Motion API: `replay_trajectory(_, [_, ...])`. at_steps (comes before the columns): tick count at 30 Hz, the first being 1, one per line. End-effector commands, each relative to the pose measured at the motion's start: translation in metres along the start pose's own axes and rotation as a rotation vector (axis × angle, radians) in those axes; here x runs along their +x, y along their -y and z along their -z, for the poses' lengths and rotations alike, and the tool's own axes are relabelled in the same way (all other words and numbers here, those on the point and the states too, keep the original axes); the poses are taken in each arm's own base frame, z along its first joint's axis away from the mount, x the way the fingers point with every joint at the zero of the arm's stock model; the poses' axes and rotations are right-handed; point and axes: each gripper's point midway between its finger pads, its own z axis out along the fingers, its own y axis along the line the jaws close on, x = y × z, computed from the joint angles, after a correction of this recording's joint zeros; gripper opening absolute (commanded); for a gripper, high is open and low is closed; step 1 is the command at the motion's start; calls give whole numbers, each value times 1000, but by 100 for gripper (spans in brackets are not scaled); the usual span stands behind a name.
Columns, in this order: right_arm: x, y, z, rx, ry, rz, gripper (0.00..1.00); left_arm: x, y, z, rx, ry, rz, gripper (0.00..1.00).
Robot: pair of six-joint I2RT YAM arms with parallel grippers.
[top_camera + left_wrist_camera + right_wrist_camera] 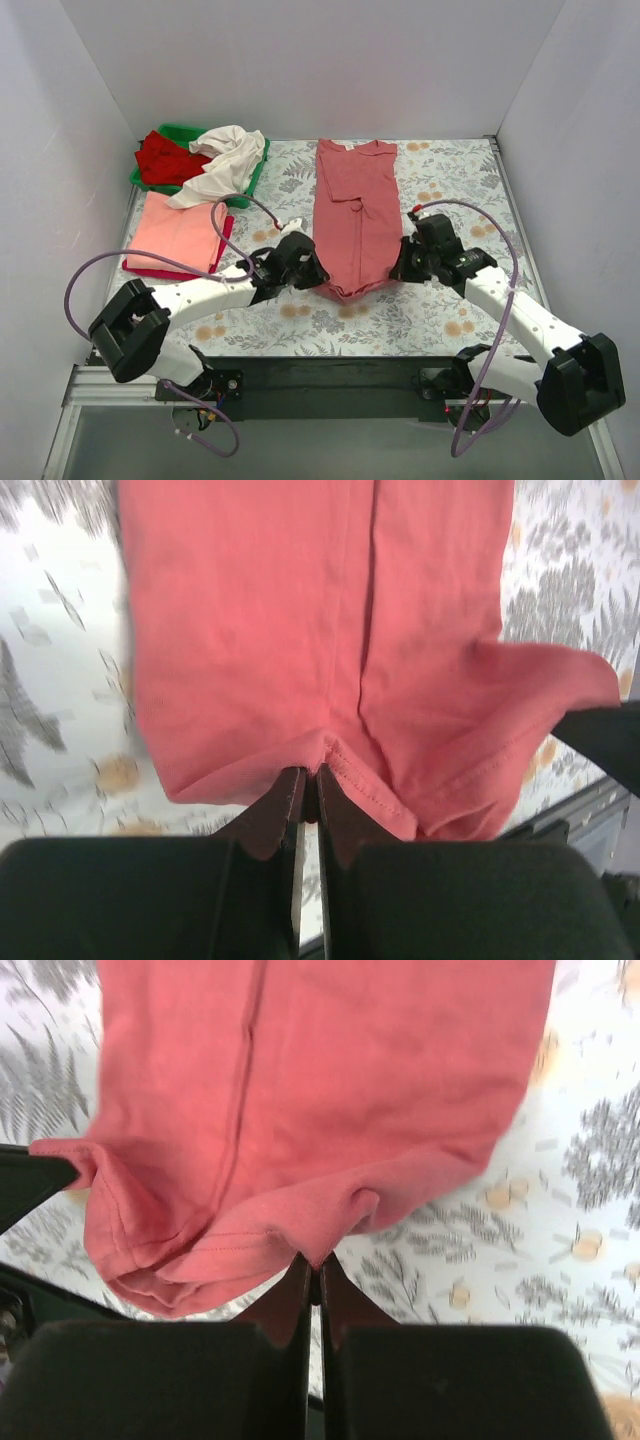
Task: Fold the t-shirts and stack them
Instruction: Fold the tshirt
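A dusty-rose t-shirt (354, 215) lies folded lengthwise into a long strip in the middle of the table, neck at the far end. My left gripper (318, 272) is shut on its near left hem corner (320, 748). My right gripper (392, 270) is shut on its near right hem corner (330, 1245). The near hem is lifted and bunched between them. A folded salmon-pink t-shirt (178, 232) lies on a red one at the left. A red t-shirt (165, 160) and a cream-white t-shirt (225, 160) lie in the green bin.
The green plastic bin (240, 198) stands at the far left corner. White walls close the table on three sides. The tablecloth (450, 190) has a grey and orange floral print. Cables loop above both arms.
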Motion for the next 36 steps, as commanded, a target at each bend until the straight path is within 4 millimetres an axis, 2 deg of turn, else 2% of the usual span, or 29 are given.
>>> replay_trajectory(1, [-63,-19,0,-22,161,48,1,-39,11,-10,28,50,-38,0])
replay_trajectory(2, [-71,-17,-1,-9,173,49,1,-54,25,-10,46,78,-44,0])
replay_trajectory(4, [-88,-16,-4,13,190,42,1,-65,21,-23,14,84,-58,0])
replay_trajectory(5, [-94,-14,-5,20,197,37,1,-75,21,-27,6,98,-55,0])
replay_trajectory(6, [-107,-7,-6,56,218,33,1,-95,30,-31,19,127,-53,0])
replay_trajectory(7, [-110,-5,-12,62,208,32,1,-98,26,-40,5,119,-49,0])
replay_trajectory(8, [-125,-6,-8,59,236,27,1,-106,28,-42,11,134,-48,0])
replay_trajectory(9, [-130,-6,-10,56,236,34,1,-121,33,-43,23,158,-43,0])
replay_trajectory(12, [-149,0,-16,74,246,25,1,-141,31,-54,7,182,-64,0])
replay_trajectory(13, [-151,-1,-21,59,227,26,1,-153,40,-54,21,206,-67,0])
replay_trajectory(14, [-156,4,-23,66,228,17,1,-158,33,-62,4,205,-67,0])
replay_trajectory(15, [-166,1,-22,59,244,18,1,-162,32,-65,1,205,-66,0])
replay_trajectory(16, [-167,4,-29,60,226,19,1,-171,36,-66,10,215,-62,0])
replay_trajectory(18, [-179,3,-31,46,232,20,1,-177,29,-76,-3,212,-58,0])
replay_trajectory(20, [-182,7,-43,48,210,30,1,-188,35,-80,15,223,-69,0])
replay_trajectory(24, [-196,12,-56,48,200,33,1,-206,30,-95,-1,239,-87,0])
replay_trajectory(25, [-202,15,-60,51,201,27,1,-204,25,-104,-7,224,-86,0])
replay_trajectory(27, [-206,17,-66,42,193,24,1,-211,27,-106,2,227,-83,0])
replay_trajectory(31, [-211,25,-78,40,175,9,1,-214,20,-118,-1,213,-85,0])
replay_trajectory(36, [-220,31,-89,29,170,0,1,-219,6,-129,-29,213,-69,0])
